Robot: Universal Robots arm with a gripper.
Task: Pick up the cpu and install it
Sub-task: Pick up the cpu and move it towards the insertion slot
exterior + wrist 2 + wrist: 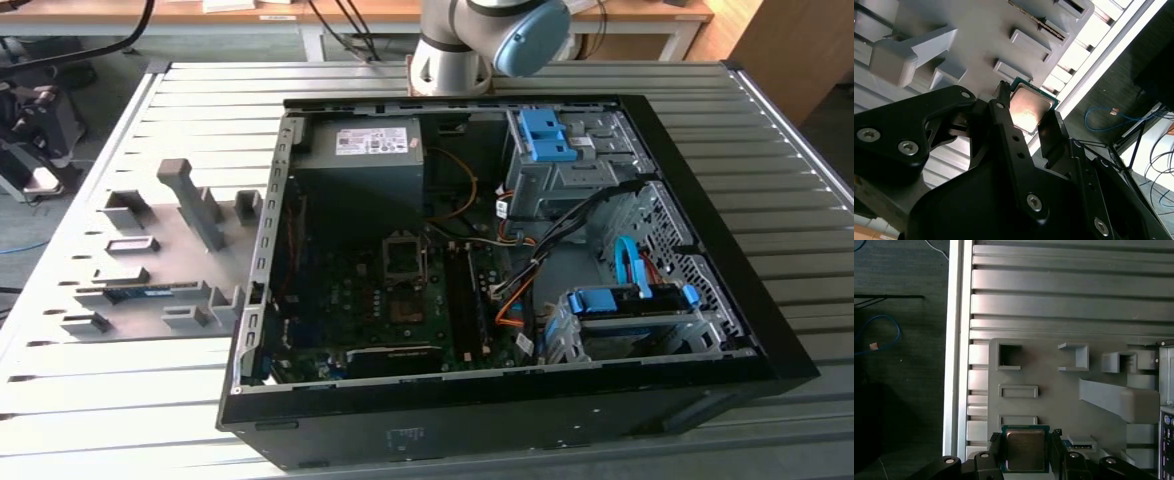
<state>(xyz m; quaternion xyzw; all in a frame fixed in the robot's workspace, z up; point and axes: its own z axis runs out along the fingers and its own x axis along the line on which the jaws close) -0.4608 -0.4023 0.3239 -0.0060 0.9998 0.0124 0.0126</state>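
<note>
Pick done: gripper (pixel 1026 454) closed on the cpu (pixel 1025 446), high above the grey tray (pixel 1054 390) by the table (pixel 1064 305) edge.
Install not yet done; likely needs square alignment over the socket (pixel 404 257).

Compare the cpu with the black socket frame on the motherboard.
The cpu shows a dull silver face; the socket frame is black. The cpu is held above the grey fixture outside the case; the socket frame sits inside it. Both look roughly rectangular.
</note>
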